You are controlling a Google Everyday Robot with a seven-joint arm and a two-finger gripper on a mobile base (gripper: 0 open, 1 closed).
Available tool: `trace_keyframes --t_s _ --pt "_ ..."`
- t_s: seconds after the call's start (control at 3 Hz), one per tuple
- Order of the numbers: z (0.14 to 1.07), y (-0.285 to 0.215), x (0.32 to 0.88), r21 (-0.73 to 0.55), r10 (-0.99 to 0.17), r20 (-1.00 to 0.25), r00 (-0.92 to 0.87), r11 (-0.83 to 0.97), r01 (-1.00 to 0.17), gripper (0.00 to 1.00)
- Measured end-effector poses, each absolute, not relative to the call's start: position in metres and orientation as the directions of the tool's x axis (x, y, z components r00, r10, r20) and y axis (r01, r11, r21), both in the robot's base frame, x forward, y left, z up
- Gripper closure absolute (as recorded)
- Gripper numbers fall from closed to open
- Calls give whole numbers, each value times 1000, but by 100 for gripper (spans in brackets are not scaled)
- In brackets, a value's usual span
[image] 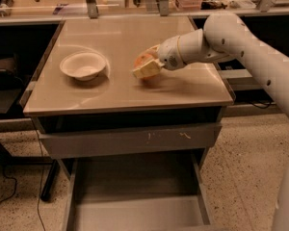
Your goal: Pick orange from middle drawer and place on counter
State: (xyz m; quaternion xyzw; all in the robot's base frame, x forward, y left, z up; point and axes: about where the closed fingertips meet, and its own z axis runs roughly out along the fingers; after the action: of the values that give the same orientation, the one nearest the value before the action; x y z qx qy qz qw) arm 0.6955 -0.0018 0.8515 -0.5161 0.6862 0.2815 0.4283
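The orange [143,61] is a small round orange-red fruit low over the middle of the beige counter [120,88]. My gripper [147,66] is shut on it, its pale fingers [145,70] wrapped around the fruit's front and partly hiding it. The white arm reaches in from the right. The orange is right at the counter surface; I cannot tell whether it touches. The middle drawer [135,211] stands pulled out below, its flat grey floor bare.
A white bowl [83,65] sits on the counter's left half. A shut grey drawer front with pale scratch marks [130,139] is under the counter. Benches with clutter stand behind, and speckled floor lies to the right.
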Motion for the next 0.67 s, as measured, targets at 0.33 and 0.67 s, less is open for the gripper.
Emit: trace_keyframes --t_s 0.33,0.67 --pt "837 4 705 -24 -433 -895 -107 286 -958 100" --pt "842 4 705 -24 -433 -895 -107 286 -958 100"
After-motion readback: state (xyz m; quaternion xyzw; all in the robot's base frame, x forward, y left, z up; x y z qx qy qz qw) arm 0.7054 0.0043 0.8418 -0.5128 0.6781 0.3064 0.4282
